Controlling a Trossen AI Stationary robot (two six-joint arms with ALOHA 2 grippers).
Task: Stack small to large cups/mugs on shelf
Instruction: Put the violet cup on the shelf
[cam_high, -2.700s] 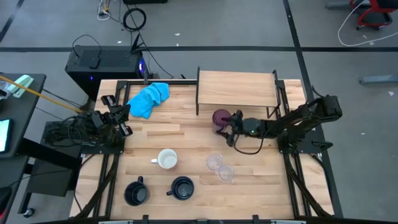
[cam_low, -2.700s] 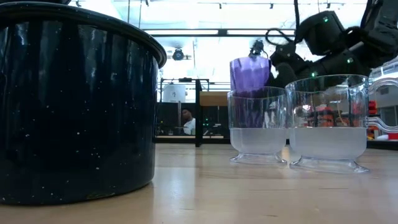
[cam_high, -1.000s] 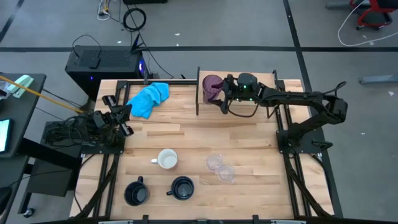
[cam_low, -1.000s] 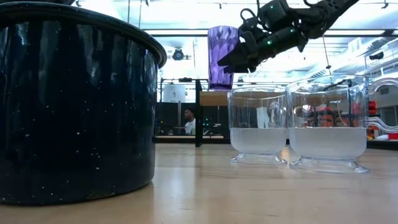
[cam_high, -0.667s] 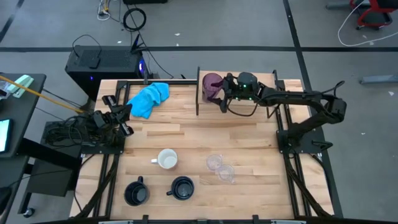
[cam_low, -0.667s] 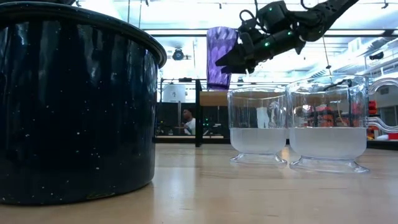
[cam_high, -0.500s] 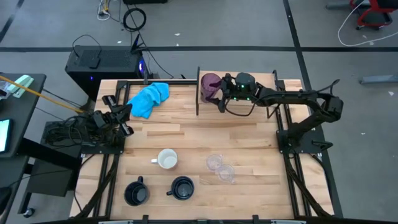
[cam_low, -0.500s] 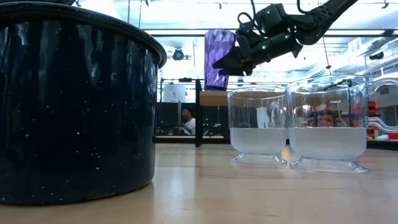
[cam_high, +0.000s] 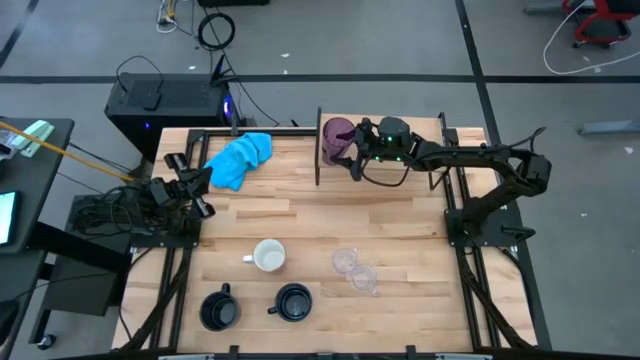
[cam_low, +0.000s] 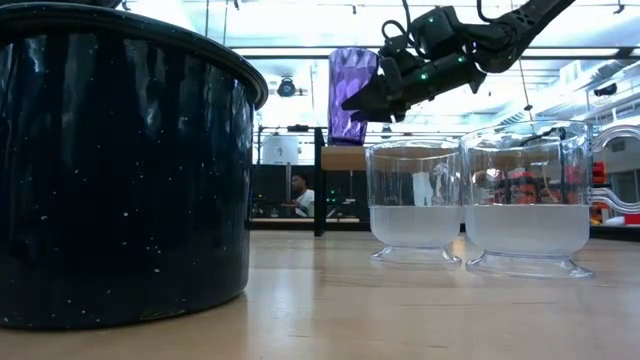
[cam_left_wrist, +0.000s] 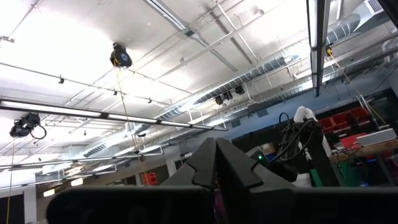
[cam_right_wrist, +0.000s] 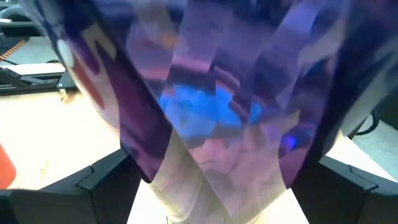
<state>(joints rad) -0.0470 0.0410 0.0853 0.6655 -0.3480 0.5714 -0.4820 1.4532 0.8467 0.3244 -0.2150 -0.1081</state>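
Observation:
The translucent purple tumbler (cam_high: 337, 137) stands upright over the left end of the wooden shelf (cam_high: 410, 150), next to its dark left side panel. My right gripper (cam_high: 352, 150) is shut on it, reaching in from the right; both also show in the low view, tumbler (cam_low: 350, 90) and gripper (cam_low: 368, 100). The white mug (cam_high: 268, 257), two black mugs (cam_high: 218, 309) (cam_high: 292, 301) and two clear cups (cam_high: 345, 262) (cam_high: 363, 277) stand on the table's near half. My left gripper (cam_high: 203, 196) waits shut at the table's left edge. My right gripper pinches the tumbler's side walls (cam_right_wrist: 146, 158) between its two fingers (cam_right_wrist: 102, 180), about mid-height. The fingers come nearly level from the table's right side, slanting a little down. The tumbler is upright, its base just at the shelf board (cam_low: 343, 157); whether it rests there I cannot tell.
A bright blue cloth (cam_high: 240, 158) lies at the table's far left. In the low view a black mug (cam_low: 120, 160) fills the near left and the clear cups (cam_low: 415, 200) (cam_low: 527, 195) stand at the right. The shelf board to the tumbler's right is bare.
My right gripper has carried the tumbler a little toward the shelf's left end and up; the tumbler stays upright in the hold.

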